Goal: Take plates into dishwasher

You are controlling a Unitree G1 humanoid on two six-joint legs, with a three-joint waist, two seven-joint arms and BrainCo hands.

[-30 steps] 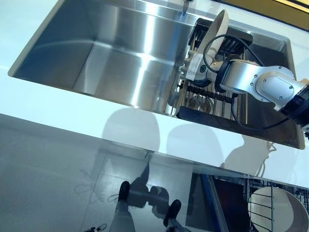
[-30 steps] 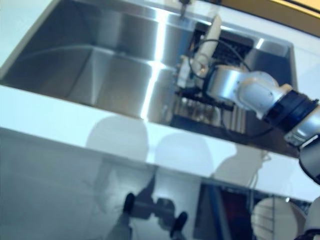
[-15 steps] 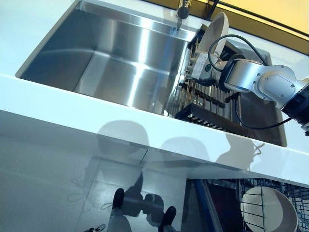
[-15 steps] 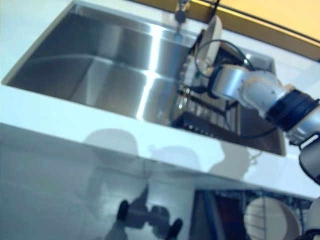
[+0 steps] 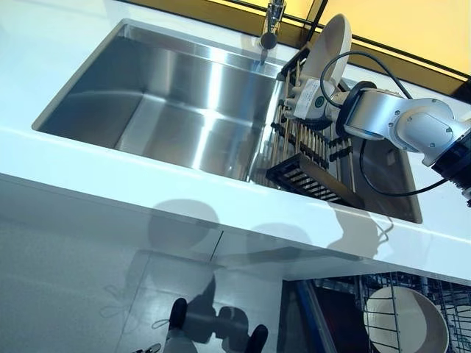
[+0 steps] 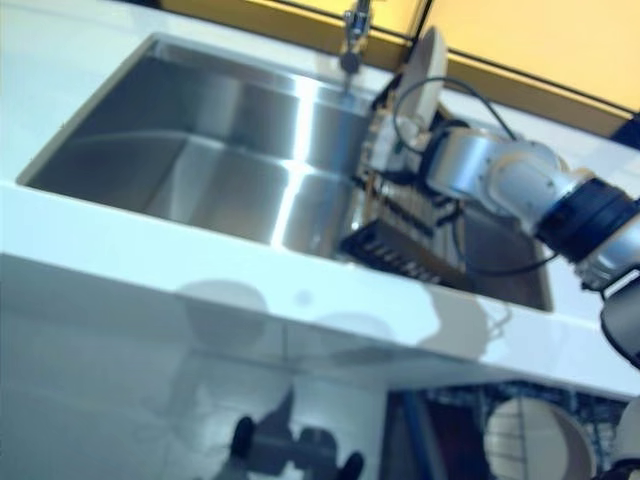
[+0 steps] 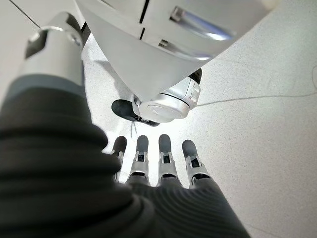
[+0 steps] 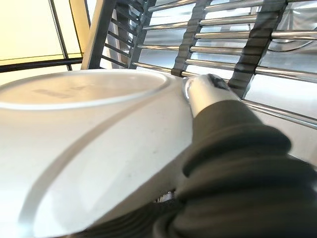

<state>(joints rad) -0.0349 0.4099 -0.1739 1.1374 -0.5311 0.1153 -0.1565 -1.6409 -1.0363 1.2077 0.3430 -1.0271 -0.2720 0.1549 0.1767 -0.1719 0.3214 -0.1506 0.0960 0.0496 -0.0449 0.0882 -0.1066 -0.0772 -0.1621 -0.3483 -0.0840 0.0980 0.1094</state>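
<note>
A white plate [image 5: 333,43] stands upright at the far end of the dish rack [image 5: 313,175], which sits in the right part of the steel sink [image 5: 169,95]. My right hand [image 5: 309,99] is shut on this plate. In the right wrist view the thumb [image 8: 205,91] lies on the plate's rim [image 8: 84,144], with the rack's metal bars [image 8: 223,47] just behind. My left hand [image 7: 158,171] shows mainly in the left wrist view, open, with straight fingers, hanging over the floor.
The white counter [image 5: 110,176] runs along the sink's front. A tap [image 5: 271,22] stands behind the sink. Below the counter at the lower right, the dishwasher's wire rack [image 5: 441,294] holds another white plate [image 5: 401,327].
The whole picture has shifted, so the camera moved; the rack is now tipped, its far end lifted with the plate. My right hand stays on the plate at the rack.
</note>
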